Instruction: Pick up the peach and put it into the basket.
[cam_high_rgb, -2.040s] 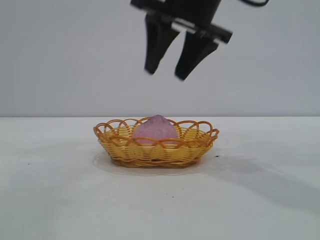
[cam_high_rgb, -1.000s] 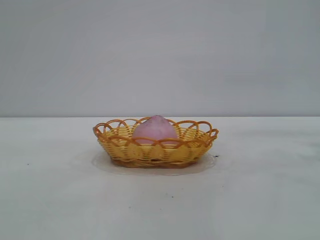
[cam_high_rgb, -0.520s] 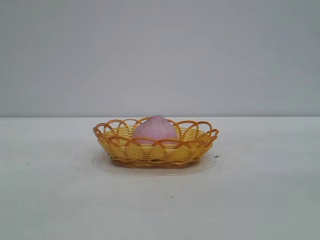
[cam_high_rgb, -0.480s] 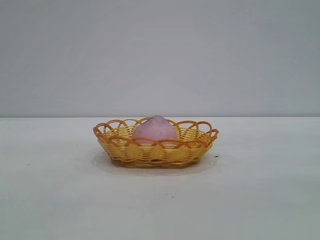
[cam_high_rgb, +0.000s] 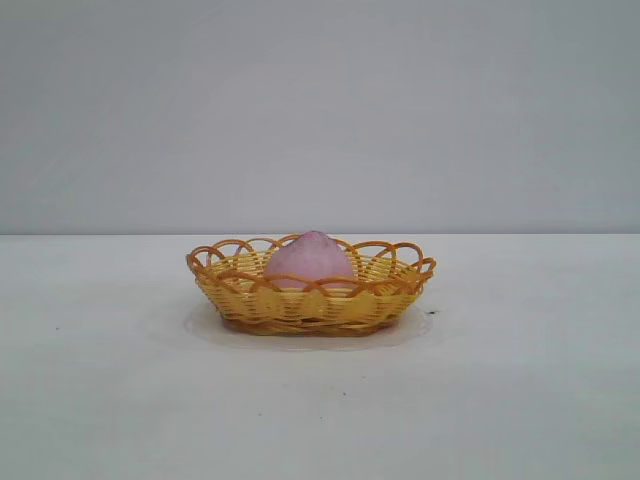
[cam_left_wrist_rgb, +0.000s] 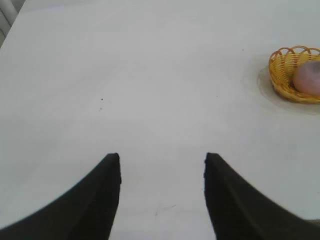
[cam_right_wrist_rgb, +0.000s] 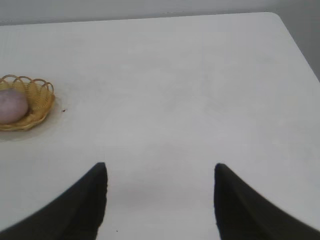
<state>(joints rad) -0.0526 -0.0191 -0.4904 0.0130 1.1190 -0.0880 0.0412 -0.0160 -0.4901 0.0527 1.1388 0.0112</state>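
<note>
The matte pale pink peach (cam_high_rgb: 310, 260) sits inside the shallow yellow-orange woven wicker basket (cam_high_rgb: 240, 300) on the white table (cam_high_rgb: 520, 400), so placement looks done. My left gripper (cam_left_wrist_rgb: 162, 167) and right gripper (cam_right_wrist_rgb: 160, 175) hover well apart, both parted and empty.

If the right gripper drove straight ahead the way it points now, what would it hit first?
Probably only the bare white table. The right gripper, open and empty, points down onto clear tabletop; the yellow wicker basket holding the pale pink peach sits well off to one side.
</note>
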